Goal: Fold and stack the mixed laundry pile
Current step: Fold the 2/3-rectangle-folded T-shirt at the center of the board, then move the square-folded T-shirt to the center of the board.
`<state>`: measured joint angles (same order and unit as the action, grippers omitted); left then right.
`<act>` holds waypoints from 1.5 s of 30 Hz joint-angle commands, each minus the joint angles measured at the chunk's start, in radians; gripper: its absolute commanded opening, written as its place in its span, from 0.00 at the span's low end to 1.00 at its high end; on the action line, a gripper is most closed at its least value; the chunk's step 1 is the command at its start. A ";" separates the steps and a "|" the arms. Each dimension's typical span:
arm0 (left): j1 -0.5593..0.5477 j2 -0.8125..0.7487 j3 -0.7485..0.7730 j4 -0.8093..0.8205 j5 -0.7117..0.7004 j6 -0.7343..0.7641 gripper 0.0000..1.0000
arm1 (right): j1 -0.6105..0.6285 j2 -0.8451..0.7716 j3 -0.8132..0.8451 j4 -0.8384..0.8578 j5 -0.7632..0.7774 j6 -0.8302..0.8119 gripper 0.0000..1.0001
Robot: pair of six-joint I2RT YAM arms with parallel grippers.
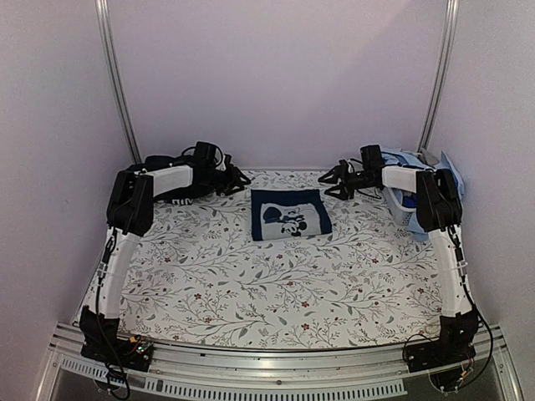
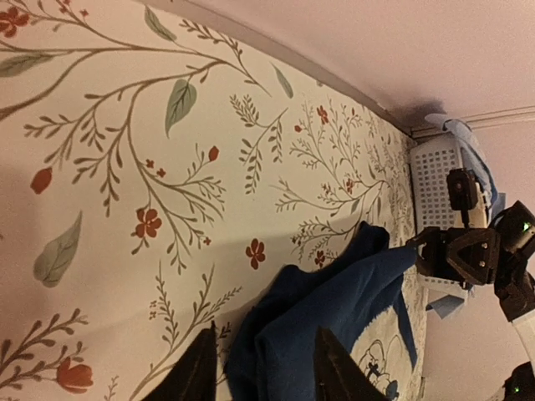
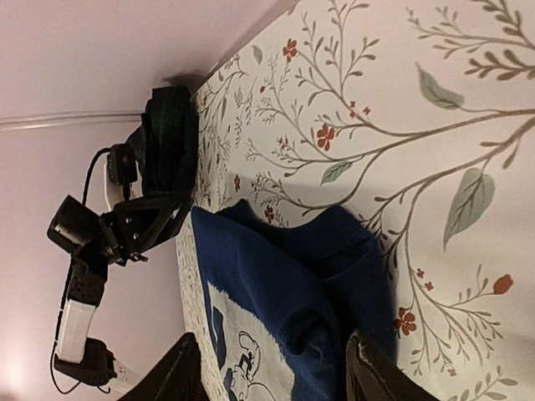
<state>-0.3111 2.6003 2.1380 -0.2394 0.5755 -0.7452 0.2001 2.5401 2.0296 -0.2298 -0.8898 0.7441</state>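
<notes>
Top camera overhead, whole floral sheet (image 1: pixel 251 284); wrist cameras low, close, opposed, sharing navy T-shirt (image 1: pixel 289 214).

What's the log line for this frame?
stage: fold | navy T-shirt: folded flat, print up | left gripper: open at its far-left corner | right gripper: open at far-right corner | basket: right edge, light blue clothes inside

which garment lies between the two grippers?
The navy blue T-shirt, folded, white cartoon print up. The dark green plaid piece sits at the far left; the light blue shirts are in the white basket.
</notes>
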 commanded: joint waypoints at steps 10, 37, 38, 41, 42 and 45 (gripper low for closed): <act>-0.083 -0.415 -0.416 -0.021 0.007 0.280 0.52 | 0.056 -0.368 -0.319 -0.020 -0.069 -0.210 0.51; -0.261 -0.526 -1.026 0.195 0.052 0.154 0.35 | 0.230 -0.342 -0.786 -0.037 -0.045 -0.336 0.41; -0.276 -0.568 -1.090 0.210 0.054 0.149 0.35 | 0.249 -0.399 -0.847 -0.028 -0.058 -0.329 0.42; -0.344 -0.688 -1.226 0.207 0.050 0.151 0.35 | 0.319 -0.513 -1.004 -0.042 -0.098 -0.319 0.42; -0.371 -0.729 -1.259 0.205 0.054 0.148 0.35 | 0.342 -0.564 -1.042 -0.059 -0.113 -0.326 0.43; -0.429 -0.873 -1.356 0.221 0.064 0.104 0.35 | 0.369 -0.678 -1.108 -0.141 -0.120 -0.364 0.46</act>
<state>-0.6567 1.8668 0.8955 0.0109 0.6357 -0.5919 0.5316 1.9697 1.0061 -0.2207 -1.0035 0.4198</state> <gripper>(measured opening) 0.350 0.448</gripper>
